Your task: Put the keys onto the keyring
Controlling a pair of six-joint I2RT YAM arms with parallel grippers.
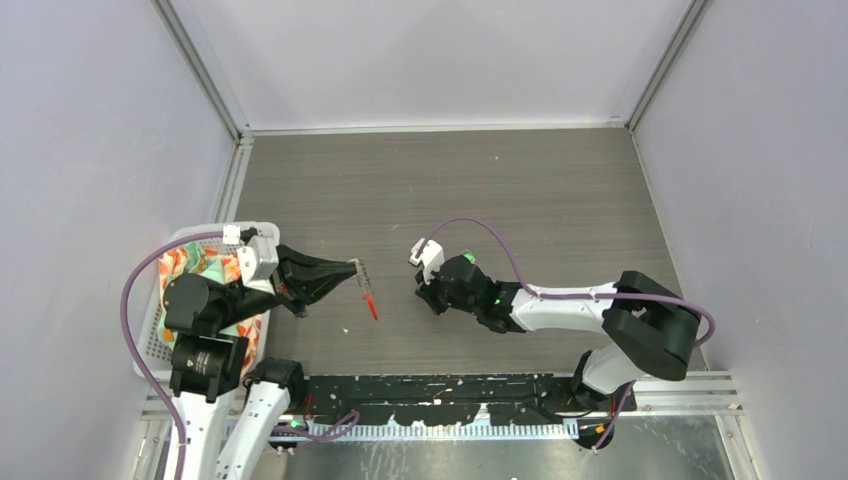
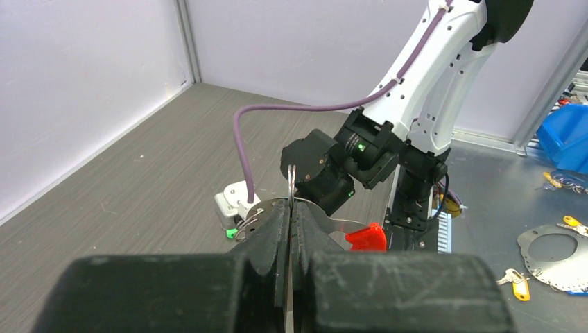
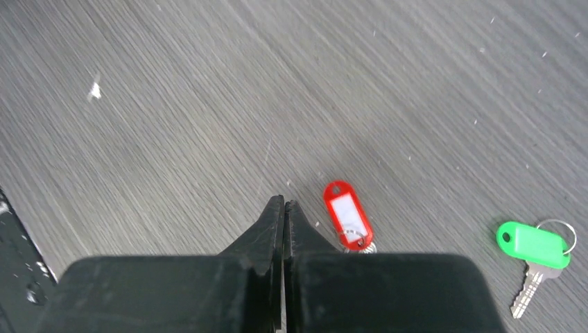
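Right wrist view: the small metal key with a red-and-white tag (image 3: 347,216) lies on the grey wood-grain table (image 3: 208,83), just beside the right gripper (image 3: 284,205), clenched on nothing visible. The green-tagged metal key (image 3: 534,248) lies farther right. The left gripper (image 2: 290,211) clamps the thin silver keyring (image 2: 291,177), its bright red curved strip (image 2: 366,237) alongside.

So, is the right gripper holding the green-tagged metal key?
No, the green-tagged key lies on the table, clear of the shut right gripper.
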